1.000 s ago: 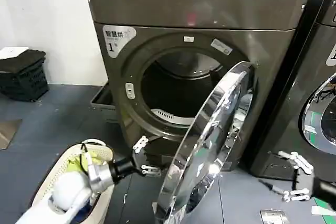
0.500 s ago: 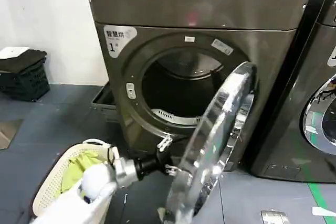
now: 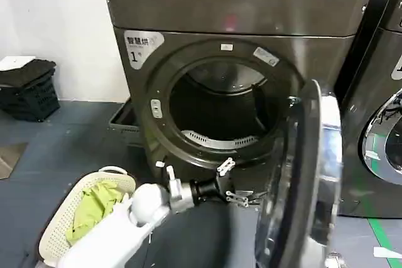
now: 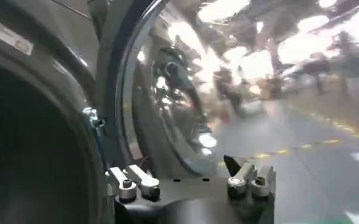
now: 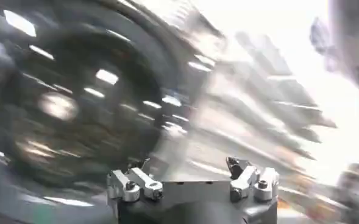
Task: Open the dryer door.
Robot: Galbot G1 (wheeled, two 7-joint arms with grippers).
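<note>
Fingers of the left gripper (image 3: 232, 183) are spread apart, nothing held between them, just below the round opening of the bronze-grey dryer marked "1" (image 3: 239, 4) and beside the inner face of the round chrome-rimmed dryer door (image 3: 308, 186). That door is swung wide, seen edge-on at the machine's right side. The right gripper (image 5: 191, 179) is held with fingers apart before blurred reflections. A white laundry basket holding green cloth (image 3: 56, 230) is set on the floor at lower left.

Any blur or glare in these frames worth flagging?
Right wrist view: heavy motion smear, background blown out white; only the right hand reads sharp. Left wrist view: bright reflections across the dryer door. Head view: door's edge is softly smeared, left hand fairly crisp.
</note>
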